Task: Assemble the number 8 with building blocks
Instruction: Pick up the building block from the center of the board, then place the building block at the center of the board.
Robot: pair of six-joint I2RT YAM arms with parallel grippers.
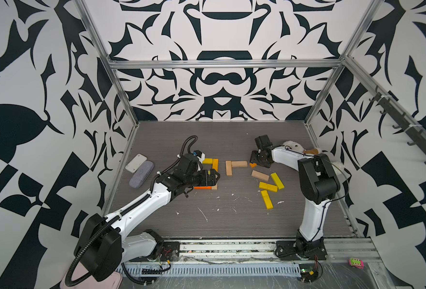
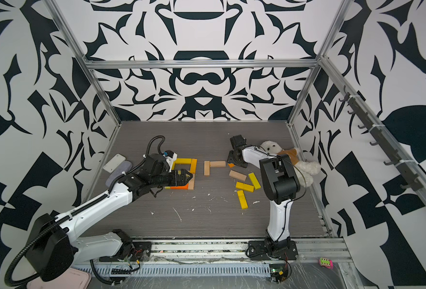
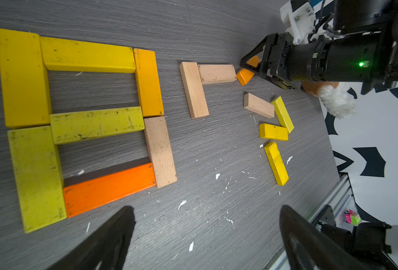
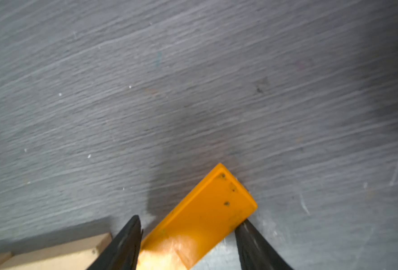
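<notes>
Grey wood-grain laminate, flecked with white crumbs, covers the table (image 1: 232, 220) under my 2 arms. Nearest their bases, 4 loose building blocks (image 1: 267, 199) lie scattered: 3 glossy yellow planks and 1 bare tan, each pointing its own way. Left of them, the left gripper (image 3: 206, 207) hangs at the right edge of the finished 8 (image 3: 97, 125), jaws spread wide and empty. I count 7 flat rectangular planks in that figure, scuffed yellow, orange and tan, butted end to side; its long axis runs away from the bases toward the back wall. Level with it at the table's left edge rest 2 rounded flat cases (image 1: 135, 162), 1 white, 1 grey. Between the 8 and the loose pile, the tan corner (image 1: 229, 169) is 2 planks meeting squarely, 1 pointing away, 1 crosswise. Just past the crosswise end, the right gripper (image 4: 189, 218) is closing on an amber plank (image 4: 216, 194) lying askew to the jaws, 1 black fingertip on a long side, 1 at a corner. Farthest back, a white plush toy (image 2: 272, 146) lies behind that arm.
</notes>
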